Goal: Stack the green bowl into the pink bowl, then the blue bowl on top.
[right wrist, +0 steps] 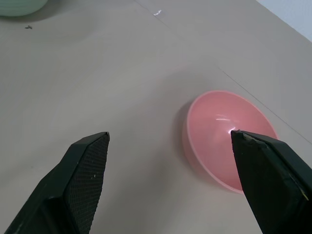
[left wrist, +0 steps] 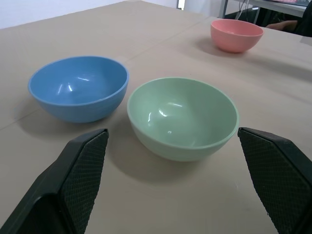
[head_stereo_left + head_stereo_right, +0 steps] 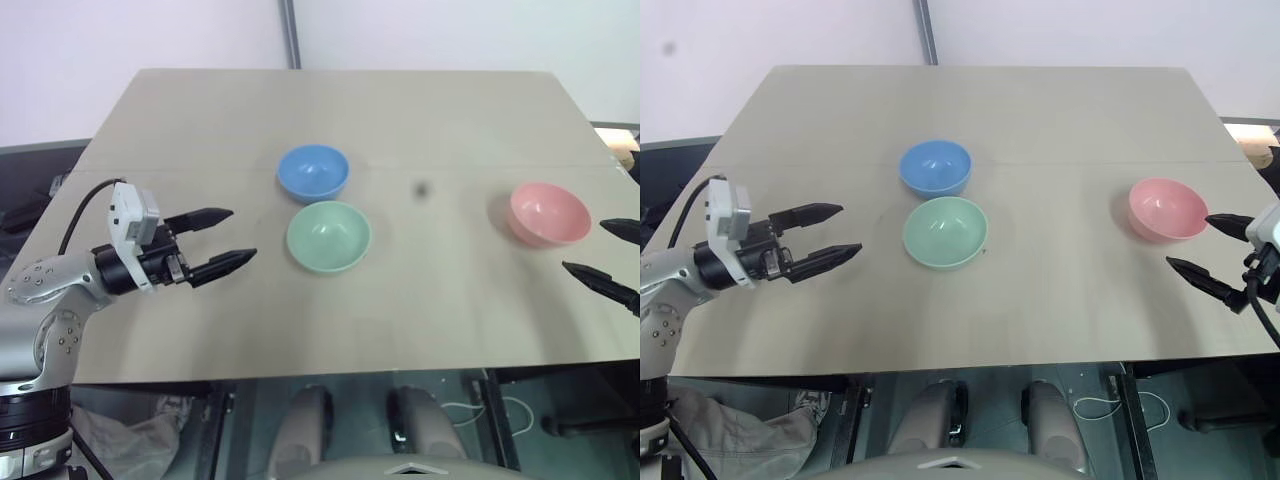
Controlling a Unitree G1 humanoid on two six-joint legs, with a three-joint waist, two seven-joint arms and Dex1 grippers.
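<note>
Both claws are spread wide and hold nothing: the left gripper (image 3: 228, 237) waits at 9 o'clock from the green bowl (image 3: 328, 236), ready to grab it, the blue bowl (image 3: 313, 172) sits just beside it at 12 o'clock, and the right gripper (image 3: 1202, 246) hangs near the pink bowl (image 3: 1166, 209) far off at 3 o'clock.

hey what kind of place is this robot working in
Probably a lab or robot test space, not a kitchen: a plain tan table against a blank white wall, holding just three plastic bowls, blue bowl, green bowl and pink bowl.
</note>
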